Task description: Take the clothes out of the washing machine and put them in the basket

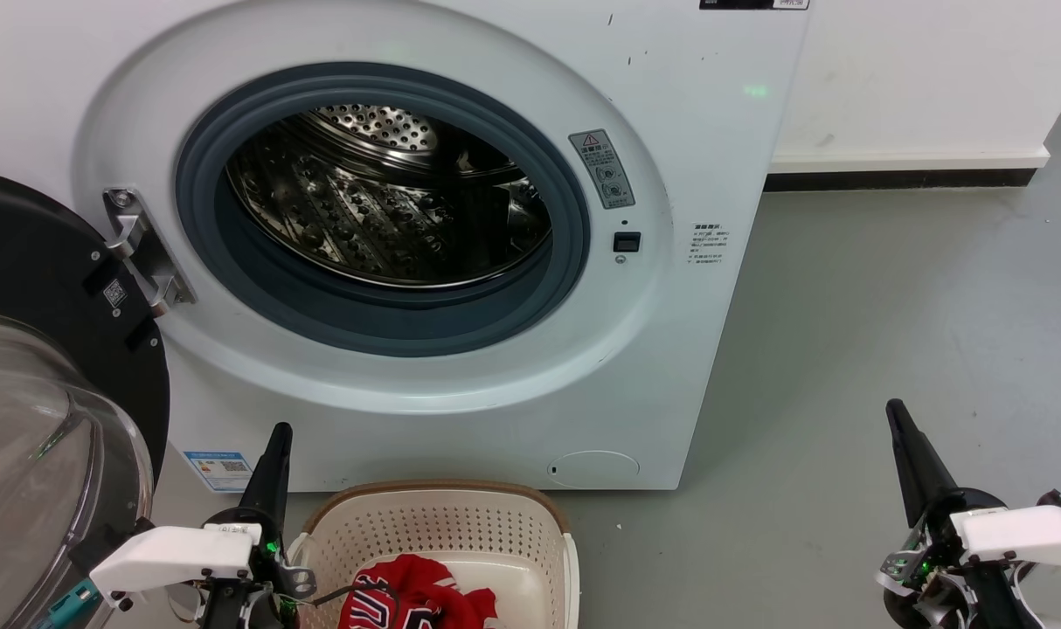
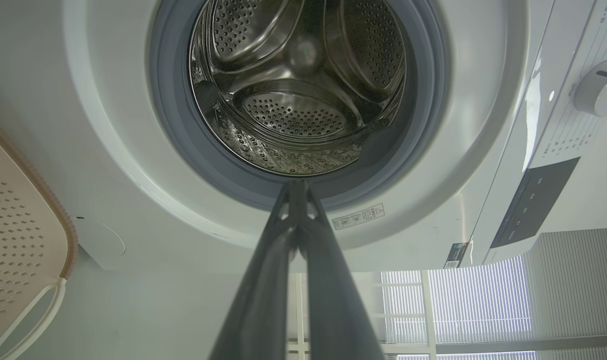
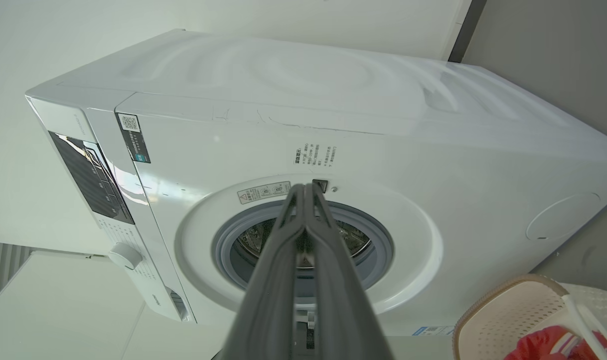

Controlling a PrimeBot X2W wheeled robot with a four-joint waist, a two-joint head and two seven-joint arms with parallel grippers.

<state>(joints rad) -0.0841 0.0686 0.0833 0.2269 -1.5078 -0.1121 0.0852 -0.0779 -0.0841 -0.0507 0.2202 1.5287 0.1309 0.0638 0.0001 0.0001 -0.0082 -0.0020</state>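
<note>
The white washing machine [image 1: 461, 52] stands with its door [image 1: 50, 367] swung open to the left. Its steel drum [image 1: 391, 192] shows no fabric inside, also in the left wrist view [image 2: 298, 90]. On the floor in front sits the cream basket [image 1: 443, 524] with red clothes [image 1: 412, 598] in it; a corner of the basket [image 3: 513, 310] and the red clothes [image 3: 543, 347] appear in the right wrist view. My left gripper [image 1: 279, 432] is shut and empty, left of the basket. My right gripper [image 1: 896, 411] is shut and empty, far right above the floor.
Grey floor [image 1: 889, 332] stretches to the right of the machine up to a white wall with a dark skirting [image 1: 898, 179]. The open door's glass bowl [image 1: 32, 454] juts out close to my left arm.
</note>
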